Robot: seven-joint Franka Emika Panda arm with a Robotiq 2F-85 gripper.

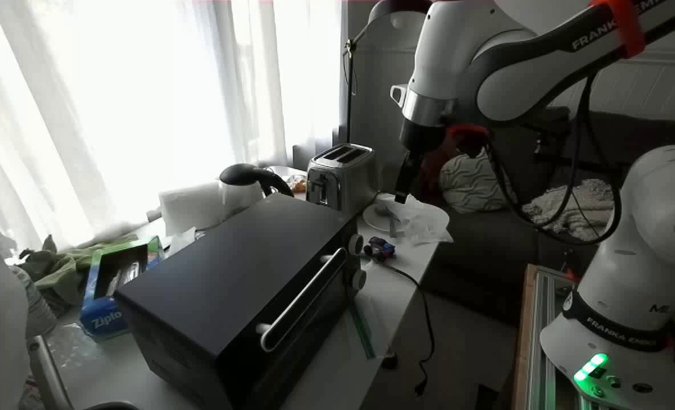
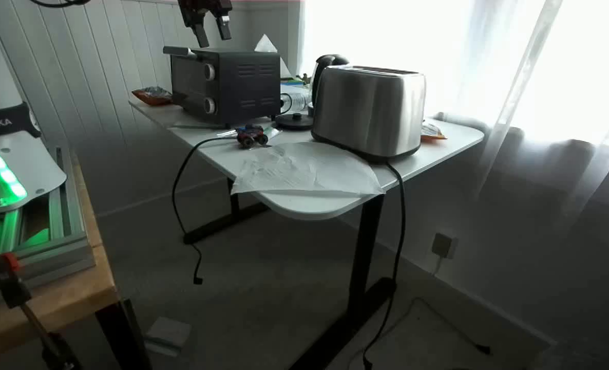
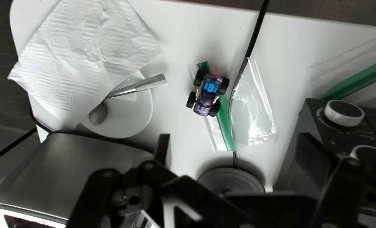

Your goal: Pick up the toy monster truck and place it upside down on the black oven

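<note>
Wrist view, around truck [image 3: 207,95] I see toaster [image 3: 58,171] 8 o'clock, oven [image 3: 337,136] 4, green strip [image 3: 226,129] underneath; pincer [image 3: 238,148] spread, truck at its 11.

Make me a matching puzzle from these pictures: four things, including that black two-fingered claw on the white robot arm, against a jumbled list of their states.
Things
1. Small purple toy monster truck
2. Large boxy black oven
3. Silver metal toaster
4. Black two-fingered gripper

States
A. Two slots facing up
B. Open, hanging in the air
C. Right side up on its wheels
D. Front door shut

Pairs: 1-C, 2-D, 3-A, 4-B
</note>
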